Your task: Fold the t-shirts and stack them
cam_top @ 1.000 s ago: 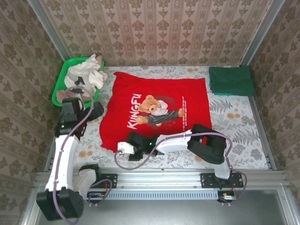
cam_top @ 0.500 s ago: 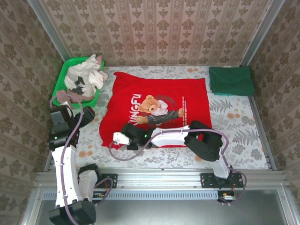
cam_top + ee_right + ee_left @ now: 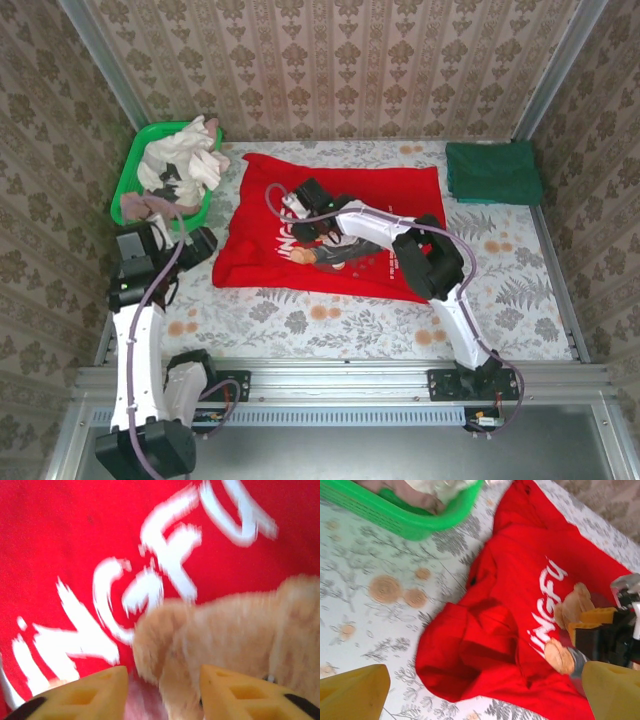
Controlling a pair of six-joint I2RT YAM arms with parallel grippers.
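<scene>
The red t-shirt (image 3: 400, 200) with the bear picture and white lettering lies in the middle of the table, its near-left part doubled over in rumpled folds (image 3: 485, 640). My right gripper (image 3: 296, 203) hovers over the lettering near the shirt's back left. Its yellow fingers (image 3: 85, 695) stand apart over the bear print (image 3: 230, 630) with nothing between them. My left gripper (image 3: 200, 243) is open at the shirt's left edge, its jaws wide above the folded corner (image 3: 485, 680). The dark green t-shirt (image 3: 493, 172) lies folded at the back right.
A green basket (image 3: 128, 185) holding pale crumpled clothes stands at the back left, just behind my left gripper; its rim (image 3: 415, 522) is close to the shirt's sleeve. Patterned walls enclose the flowered tablecloth (image 3: 500, 290) on three sides.
My right gripper moved from the shirt's near-left corner to the back, over the lettering; that corner is now folded onto the shirt and the jaws have parted. My left arm shifted slightly.
</scene>
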